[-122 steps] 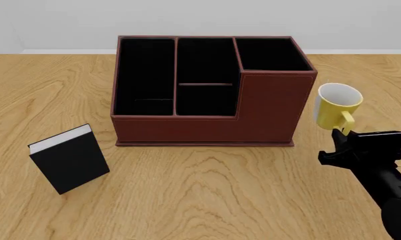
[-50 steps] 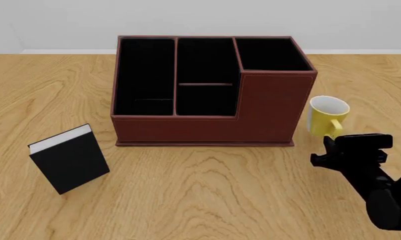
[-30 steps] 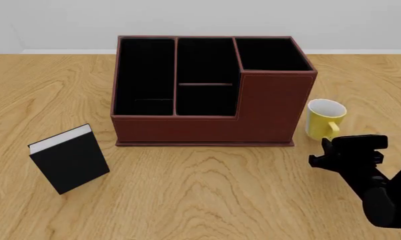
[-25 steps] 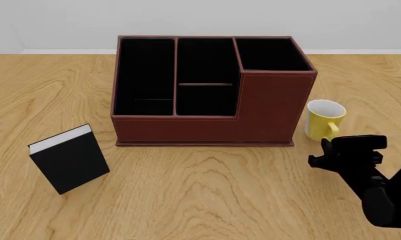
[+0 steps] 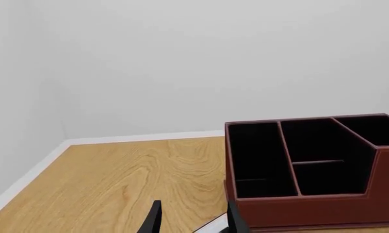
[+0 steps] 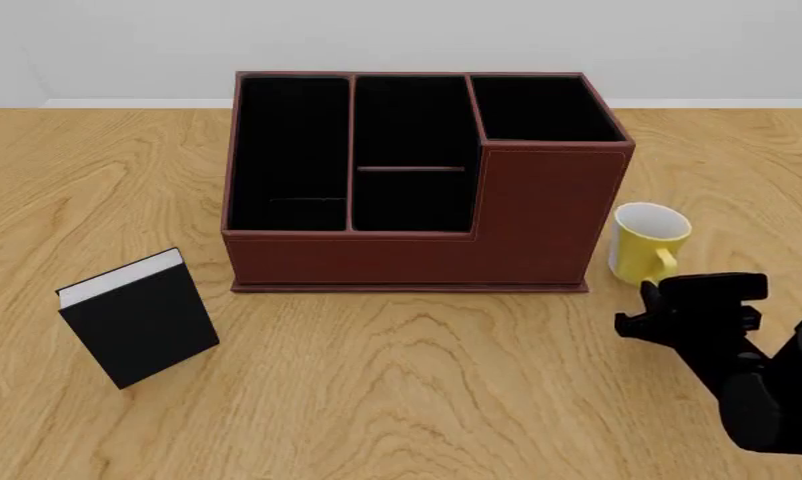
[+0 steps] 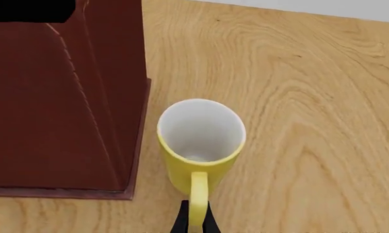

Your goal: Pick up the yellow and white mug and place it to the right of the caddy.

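The yellow and white mug (image 6: 645, 240) stands upright just right of the caddy (image 6: 415, 250), a narrow gap between them. Its handle (image 7: 198, 194) points back toward my right gripper (image 6: 665, 281). In the right wrist view the right gripper (image 7: 196, 222) is shut on that handle, and the mug (image 7: 201, 141) shows its white inside beside the caddy's red-brown wall (image 7: 58, 121). I cannot tell whether the mug's base touches the table. My left gripper (image 5: 193, 224) is open and holds nothing, with the caddy (image 5: 311, 208) ahead of it. It is outside the front view.
A small black book (image 6: 141, 318) with a white page edge stands tilted on the table at the front left of the caddy. A white wall runs behind the table's far edge.
My right gripper carried the mug down and a little left, from a raised spot to table level beside the caddy's right wall. It still holds the handle. Over the last half second it barely moved.
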{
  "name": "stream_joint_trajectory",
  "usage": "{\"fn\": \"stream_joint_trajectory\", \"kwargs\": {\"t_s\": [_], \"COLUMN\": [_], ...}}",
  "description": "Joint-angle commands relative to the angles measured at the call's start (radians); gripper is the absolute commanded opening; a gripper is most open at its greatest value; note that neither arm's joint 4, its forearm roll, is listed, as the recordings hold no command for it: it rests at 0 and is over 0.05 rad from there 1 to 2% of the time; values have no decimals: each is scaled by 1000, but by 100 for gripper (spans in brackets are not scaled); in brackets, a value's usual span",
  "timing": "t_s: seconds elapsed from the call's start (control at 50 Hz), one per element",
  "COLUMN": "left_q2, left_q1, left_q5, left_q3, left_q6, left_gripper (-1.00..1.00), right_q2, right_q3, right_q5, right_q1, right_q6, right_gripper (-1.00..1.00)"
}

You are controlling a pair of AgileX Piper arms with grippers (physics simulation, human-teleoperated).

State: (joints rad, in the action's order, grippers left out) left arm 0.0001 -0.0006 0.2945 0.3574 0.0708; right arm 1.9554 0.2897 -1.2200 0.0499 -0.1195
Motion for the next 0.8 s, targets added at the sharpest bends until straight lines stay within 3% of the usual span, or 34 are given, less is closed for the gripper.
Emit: {"fn": "stream_joint_trajectory", "kwargs": {"t_s": [0.02, 0.28, 0.3, 0.32, 0.8], "left_q2": [0, 0, 0, 0, 0], "left_q1": [-2, 1, 1, -1, 2], "left_q5": [-2, -5, -6, -5, -10], "left_q3": [-6, -12, -13, -13, -20], "left_q6": [-1, -2, -2, -2, -7], "left_gripper": [100, 100, 100, 100, 100], "right_q2": [40, 56, 59, 55, 5], "right_q3": [25, 32, 33, 32, -20], "right_q5": [0, 0, 0, 0, 0], "right_q1": [0, 8, 2, 2, -2], "right_q6": [8, -13, 11, 1, -13], "right_gripper": [-100, -100, -100, 100, 100]}}
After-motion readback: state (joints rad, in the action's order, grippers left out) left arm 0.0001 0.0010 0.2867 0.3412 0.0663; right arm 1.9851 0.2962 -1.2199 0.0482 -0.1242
